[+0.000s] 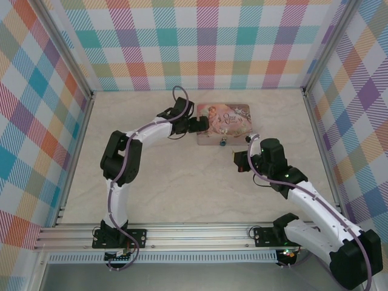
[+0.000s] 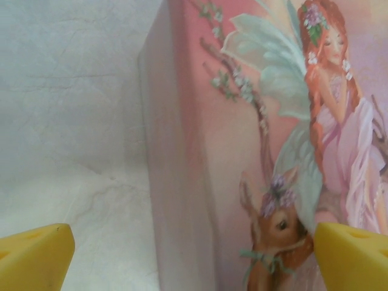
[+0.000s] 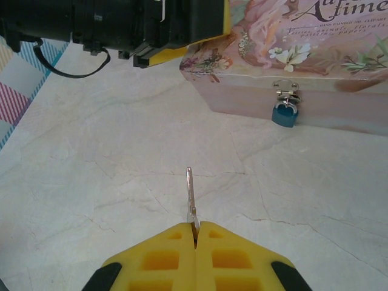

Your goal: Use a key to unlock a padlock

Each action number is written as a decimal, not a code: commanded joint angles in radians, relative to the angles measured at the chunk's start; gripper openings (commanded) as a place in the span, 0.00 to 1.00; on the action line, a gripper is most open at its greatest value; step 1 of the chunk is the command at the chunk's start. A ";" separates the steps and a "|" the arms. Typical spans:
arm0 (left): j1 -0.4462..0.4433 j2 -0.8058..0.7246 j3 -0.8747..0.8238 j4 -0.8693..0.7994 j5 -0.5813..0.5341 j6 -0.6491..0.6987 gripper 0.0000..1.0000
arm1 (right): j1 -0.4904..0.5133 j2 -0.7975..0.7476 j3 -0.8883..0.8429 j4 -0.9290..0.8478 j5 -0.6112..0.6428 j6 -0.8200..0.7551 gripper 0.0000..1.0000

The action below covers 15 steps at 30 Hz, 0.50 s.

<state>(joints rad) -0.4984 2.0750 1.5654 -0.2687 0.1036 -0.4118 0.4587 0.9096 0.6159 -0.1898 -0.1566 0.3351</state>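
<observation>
- My right gripper (image 3: 195,230) pinches the key (image 3: 190,197), blade toward 12 o'clock.
- The padlock (image 3: 284,114) hangs on the front of the tin (image 3: 330,97) at 1 o'clock; the thinly pinched key could twist on contact.
- My left gripper (image 2: 194,254) straddles the tin's edge, wide open; unbraced, the tin may slide.

We see bright, even light and only faint shadows; the tin (image 2: 254,151) close to the left wrist camera is blurred.
</observation>
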 commanded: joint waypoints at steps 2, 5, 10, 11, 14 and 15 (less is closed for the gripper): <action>0.018 -0.088 -0.145 -0.064 -0.034 0.031 1.00 | 0.005 0.027 0.026 -0.003 0.003 0.001 0.00; 0.019 -0.153 -0.236 -0.050 -0.045 0.031 1.00 | 0.004 0.043 0.030 0.005 0.002 0.001 0.00; 0.021 -0.251 -0.356 -0.051 -0.073 0.031 1.00 | 0.005 0.066 0.028 0.022 -0.003 0.001 0.00; 0.024 -0.271 -0.380 -0.053 -0.078 0.029 1.00 | 0.004 0.069 0.028 0.023 -0.004 0.001 0.00; 0.034 -0.333 -0.441 -0.061 -0.090 0.020 1.00 | 0.004 0.074 0.026 0.025 -0.004 0.002 0.00; 0.039 -0.351 -0.457 -0.063 -0.093 0.018 1.00 | 0.005 0.074 0.025 0.026 -0.004 0.001 0.00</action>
<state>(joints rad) -0.4828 1.7649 1.1694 -0.2337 0.0612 -0.4038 0.4587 0.9821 0.6170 -0.1818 -0.1570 0.3351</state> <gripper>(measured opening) 0.998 0.060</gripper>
